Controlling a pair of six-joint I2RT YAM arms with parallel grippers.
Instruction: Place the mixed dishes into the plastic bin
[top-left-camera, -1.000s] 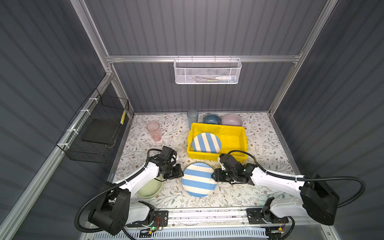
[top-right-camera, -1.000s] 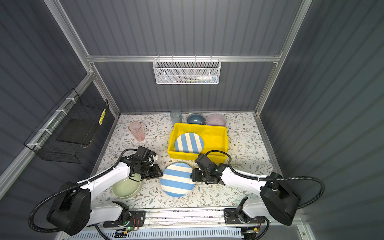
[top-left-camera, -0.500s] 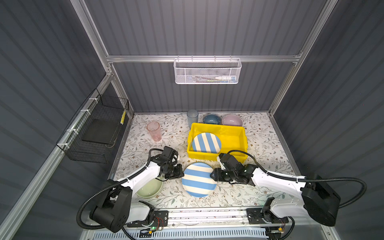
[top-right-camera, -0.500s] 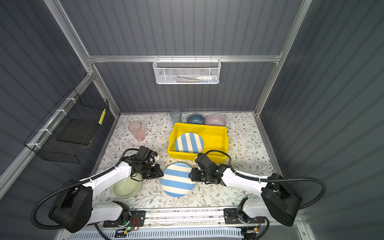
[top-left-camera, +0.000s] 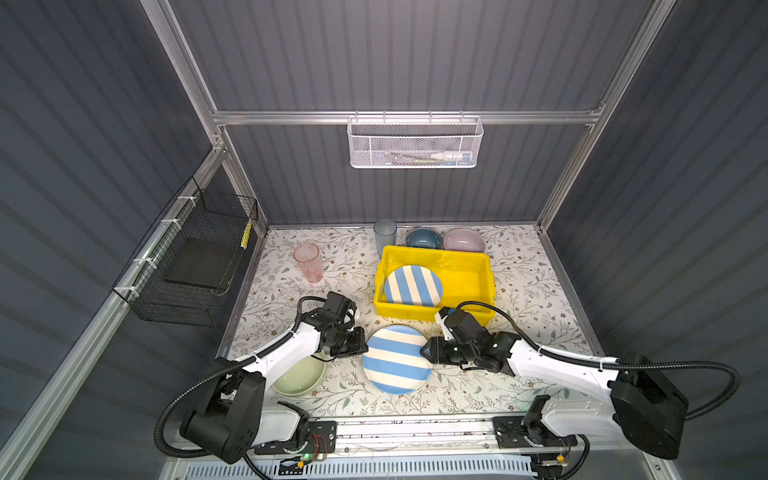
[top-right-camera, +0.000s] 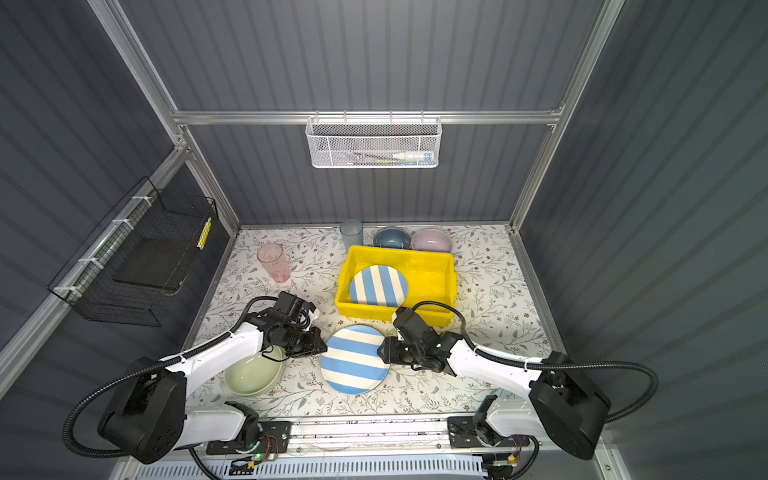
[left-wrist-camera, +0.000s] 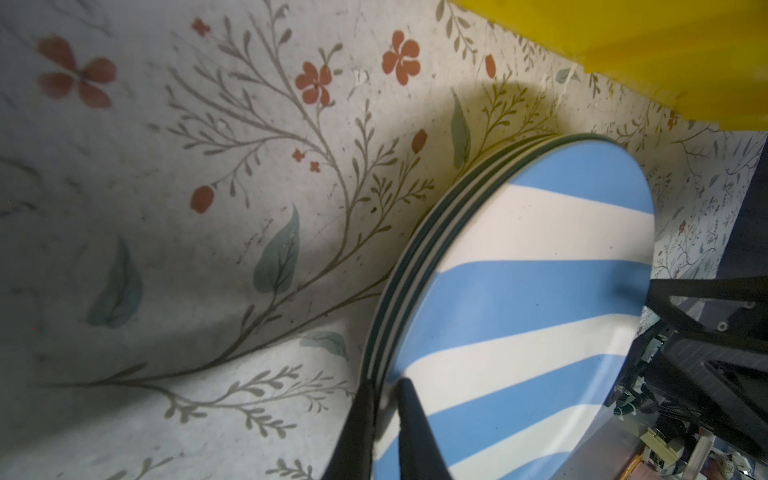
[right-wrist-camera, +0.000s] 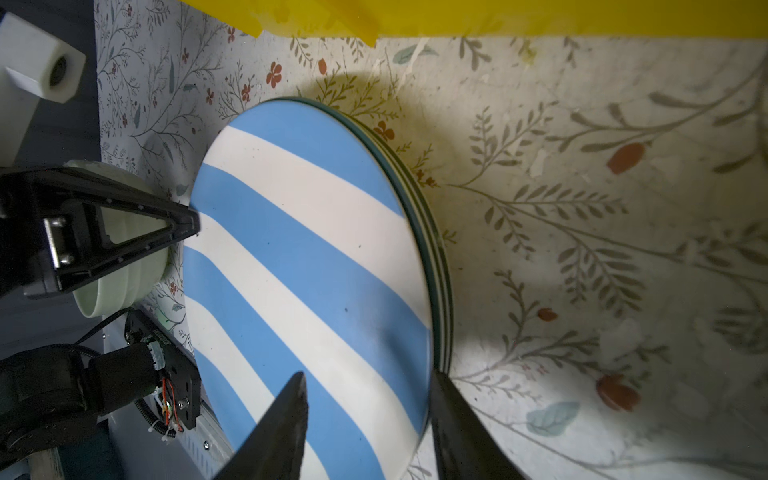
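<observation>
Nearest my base, on the left of the flowered table (top-left-camera: 519, 270), the green bowl (top-left-camera: 301, 376) sits upright, partly under my left arm. Just beside it, at the middle, is a stack of plates. The striped plate (top-left-camera: 397, 359), blue and white, lies on top, and both wrist views show dark-edged rims beneath it, though I cannot count them. My left gripper (left-wrist-camera: 385, 382) meets the stack's left edge with its jaws drawn nearly together on the rim, one finger (left-wrist-camera: 415, 424) on the striped face and the other at the outer edge. Whether they pinch only the top plate or more of the stack, I cannot tell. My right gripper (right-wrist-camera: 369, 374) reaches in from the opposite side with its jaws apart, astride the rim and not clamped. One finger is over the striped face and the other is down beside the stack's edge. Just beyond the stack stands the yellow bin (top-left-camera: 465, 278), with a second striped plate (top-left-camera: 412, 286) lying in its left half. The pink tumbler (top-left-camera: 308, 263) stands upright well to the bin's left. Behind the bin, near the back wall, the blue tumbler (top-left-camera: 385, 237), the blue bowl (top-left-camera: 423, 239) and the lilac bowl (top-left-camera: 464, 241) form a row. A black wire basket (top-left-camera: 195, 266) hangs on the left wall, and a white mesh basket (top-left-camera: 415, 143) hangs high on the back wall.
</observation>
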